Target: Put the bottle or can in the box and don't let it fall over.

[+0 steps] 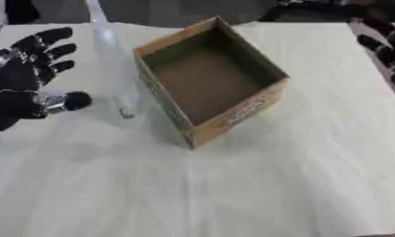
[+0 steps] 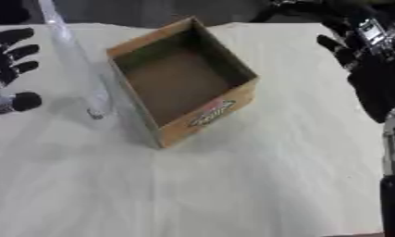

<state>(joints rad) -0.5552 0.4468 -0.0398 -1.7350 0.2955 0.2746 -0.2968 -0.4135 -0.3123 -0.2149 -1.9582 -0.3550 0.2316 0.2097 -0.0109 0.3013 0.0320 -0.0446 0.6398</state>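
Clear bottle (image 1: 111,60) stands upright just left of the empty cardboard box (image 1: 208,78), left hand (image 1: 26,78) beside it, fingers spread, right hand (image 2: 370,69) fingers relaxed.

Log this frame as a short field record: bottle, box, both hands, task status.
bottle: clear plastic bottle, upright on the table, just left of the box, not held
box: open cardboard box, nothing inside
left hand: left hand open, fingers spread, beside the bottle, not touching it
right hand: right hand at the right edge, away from the box; fingers unclear
task status: bottle not yet in the box
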